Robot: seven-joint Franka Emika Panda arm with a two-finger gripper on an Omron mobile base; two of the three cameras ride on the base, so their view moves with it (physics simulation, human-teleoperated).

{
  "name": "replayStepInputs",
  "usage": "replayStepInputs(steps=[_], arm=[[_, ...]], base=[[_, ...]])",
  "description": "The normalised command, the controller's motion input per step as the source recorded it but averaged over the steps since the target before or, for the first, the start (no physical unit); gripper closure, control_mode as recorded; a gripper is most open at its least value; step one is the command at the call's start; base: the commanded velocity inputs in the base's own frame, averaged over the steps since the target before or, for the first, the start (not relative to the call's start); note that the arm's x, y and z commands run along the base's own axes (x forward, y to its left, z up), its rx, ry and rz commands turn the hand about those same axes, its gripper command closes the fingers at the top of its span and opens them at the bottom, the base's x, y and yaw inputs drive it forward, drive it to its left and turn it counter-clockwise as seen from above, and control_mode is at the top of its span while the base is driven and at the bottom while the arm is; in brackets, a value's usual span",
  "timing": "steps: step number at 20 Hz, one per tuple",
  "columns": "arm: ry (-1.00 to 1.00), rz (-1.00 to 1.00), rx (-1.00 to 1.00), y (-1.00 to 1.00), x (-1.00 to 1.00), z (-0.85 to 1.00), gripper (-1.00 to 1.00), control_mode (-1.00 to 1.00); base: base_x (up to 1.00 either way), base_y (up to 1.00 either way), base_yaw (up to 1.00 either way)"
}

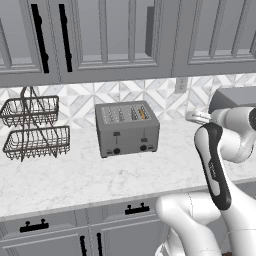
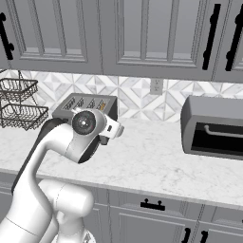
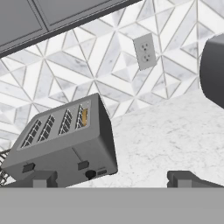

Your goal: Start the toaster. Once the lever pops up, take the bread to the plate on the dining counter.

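Grey cabinets with black handles are seen above a white marble desk [image 1: 75, 180] in the left base view, with a diamond-patterned tile backsplash between them. On the desk the toaster [image 1: 127, 129] is set near the wall, 2 black levers and 2 black knobs on its front, the left lever high and the right one low. The bread [image 1: 142, 114] is seen as a golden strip in the slot furthest right. A 2-tier wire basket [image 1: 31, 127] is placed to the left of the toaster, apart from it. The arm is raised at the right, well clear of the toaster.

From the right base view, the toaster [image 2: 85, 108] is partly covered by the arm's wrist. A dark-grey oven [image 2: 213, 127] is set on the desk at the right, and an outlet [image 2: 156, 86] is mounted on the tiles between the 2 appliances.

In the hand view, which is rolled, the toaster [image 3: 65, 144] is framed at lower left with the bread [image 3: 84, 117] sunk in its end slot. The end effector [image 3: 111, 179] is spread wide and holds nothing; its tips are well short of the toaster.

The step in hand is judged to be the wait for the lever to pop up; the lever on the bread's side has already been pressed down. For the next move, the end effector would need to be kept clear of the toaster until the lever on the bread's side pops up, so that the bread can then be taken.
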Motion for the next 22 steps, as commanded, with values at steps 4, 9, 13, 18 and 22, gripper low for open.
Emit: replayStepInputs(steps=[4, 9, 13, 18, 22], arm=[[0.00, 0.00, 0.00, 0.00, 0.00, 0.00, -1.00, -1.00], [0.00, 0.00, 0.00, 0.00, 0.00, 0.00, -1.00, -1.00], [0.00, 0.00, 0.00, 0.00, 0.00, 0.00, -1.00, -1.00], [0.00, 0.00, 0.00, 0.00, 0.00, 0.00, -1.00, -1.00], [0.00, 0.00, 0.00, 0.00, 0.00, 0.00, -1.00, -1.00]], base=[[0.00, 0.00, 0.00], [0.00, 0.00, 0.00], [0.00, 0.00, 0.00], [0.00, 0.00, 0.00], [0.00, 0.00, 0.00]])
